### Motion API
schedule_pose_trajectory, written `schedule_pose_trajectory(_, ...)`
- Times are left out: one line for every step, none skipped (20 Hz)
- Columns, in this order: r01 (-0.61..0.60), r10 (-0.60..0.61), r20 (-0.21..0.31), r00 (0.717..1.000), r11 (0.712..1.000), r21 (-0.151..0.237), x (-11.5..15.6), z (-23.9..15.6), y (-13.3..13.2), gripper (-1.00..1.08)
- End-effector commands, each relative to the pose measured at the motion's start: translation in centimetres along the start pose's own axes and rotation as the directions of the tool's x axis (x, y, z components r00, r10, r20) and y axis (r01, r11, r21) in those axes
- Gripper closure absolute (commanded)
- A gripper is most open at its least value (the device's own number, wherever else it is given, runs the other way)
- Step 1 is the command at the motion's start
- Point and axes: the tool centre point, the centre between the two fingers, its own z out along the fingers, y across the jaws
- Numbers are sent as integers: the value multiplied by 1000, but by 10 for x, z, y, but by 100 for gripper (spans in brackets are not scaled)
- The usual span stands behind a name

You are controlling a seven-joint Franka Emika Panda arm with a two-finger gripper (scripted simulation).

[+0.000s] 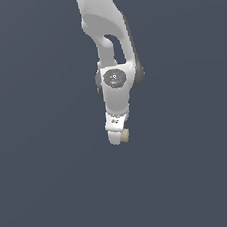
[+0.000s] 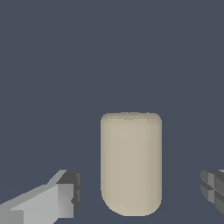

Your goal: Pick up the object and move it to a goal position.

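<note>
The white arm [image 1: 109, 50] is seen in the exterior view reaching down from the upper edge of the picture over a plain dark grey-blue ground. At its lower end the gripper [image 1: 117, 135] is pointed downward, and the object [image 1: 124, 136], a small tan cylinder, is seen just beside the fingertips, partly hidden behind them, on the exterior view's right of the gripper. Whether it rests on the ground or is raised cannot be told from this view.

In the wrist view the object [image 2: 131, 164] is shown as a stubby matte beige cylinder with rounded ends, placed between the two fingers [image 2: 65, 194]. The jaws are spread apart: a clear gap of dark ground is seen between the cylinder and each finger pad, so nothing is gripped. One finger is shown in light grey with a dark pad; of the other, only the dark ridged pad at the picture's edge is visible. The object is set nearer to the light grey finger than to the other.
</note>
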Motion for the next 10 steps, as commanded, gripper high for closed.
schedule_pose_trajectory(0,0,0,1000,1000,0,0,0,0,-92)
schedule_pose_trajectory(0,0,0,1000,1000,0,0,0,0,-92)
schedule_pose_trajectory(0,0,0,1000,1000,0,0,1,0,-92)
schedule_pose_trajectory(0,0,0,1000,1000,0,0,3,0,-92)
schedule_pose_trajectory(1,-1,0,1000,1000,0,0,6,0,-92)
schedule_pose_trajectory(1,-1,0,1000,1000,0,0,9,0,-92)
schedule_pose_trajectory(2,-2,0,1000,1000,0,0,13,-1,-92)
schedule_pose_trajectory(2,-2,0,1000,1000,0,0,18,-1,-92)
schedule_pose_trajectory(3,-3,0,1000,1000,0,0,24,-1,-92)
schedule_pose_trajectory(4,-4,0,1000,1000,0,0,29,-1,-92)
